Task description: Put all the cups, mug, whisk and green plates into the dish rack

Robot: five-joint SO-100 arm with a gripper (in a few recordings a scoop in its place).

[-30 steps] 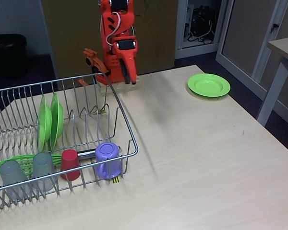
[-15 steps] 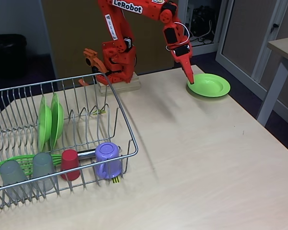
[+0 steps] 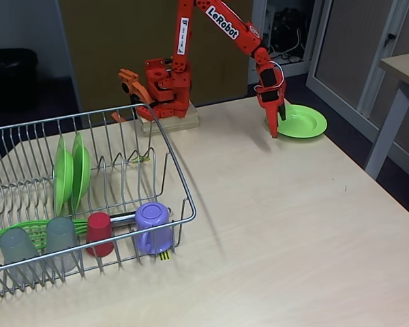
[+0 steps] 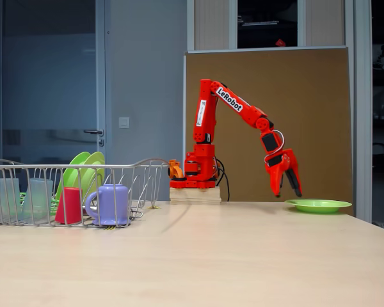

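The hand (image 4: 287, 187) is hanging open, fingers down, just left of the last plate (image 3: 301, 120) lying flat at the counter's (image 3: 293, 225) far right. Risk: a finger could nudge the shallow rim away, pushing the plate toward the edge.

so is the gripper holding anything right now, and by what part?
Nothing held. The gripper is open, empty, fingertips above the table beside the green plate, not on it.

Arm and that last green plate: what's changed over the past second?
The arm unfolded from its base and swung out; the gripper now hangs open, tips down, at the near-left rim of the green plate on the table. Nothing gripped yet. The plate hasn't moved, and the dish rack contents are unchanged.
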